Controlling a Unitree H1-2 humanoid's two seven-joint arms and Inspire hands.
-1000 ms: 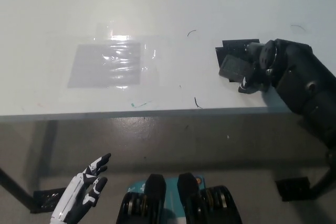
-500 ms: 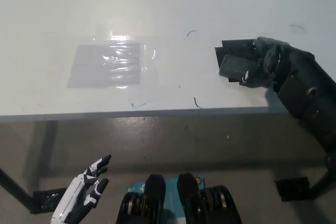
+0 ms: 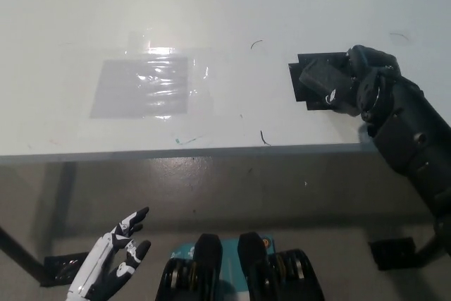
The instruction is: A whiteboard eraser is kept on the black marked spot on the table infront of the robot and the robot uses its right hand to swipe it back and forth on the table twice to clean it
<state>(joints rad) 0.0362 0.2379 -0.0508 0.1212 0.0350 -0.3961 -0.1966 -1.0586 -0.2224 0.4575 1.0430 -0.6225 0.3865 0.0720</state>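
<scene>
The black right hand [image 3: 359, 82] sits at the right side of the white table [image 3: 225, 12], its fingers wrapped around the dark grey rectangular whiteboard eraser [image 3: 323, 75], which lies tilted over the black marked spot [image 3: 304, 79] with one end raised toward the hand. A clear taped plastic sheet [image 3: 144, 87] over a grey rectangle lies well apart on the table's left half, glare across its top. Small dark pen marks [image 3: 264, 139] dot the surface near the front edge. The white left hand [image 3: 113, 257] rests below the table at lower left, fingers spread and holding nothing.
</scene>
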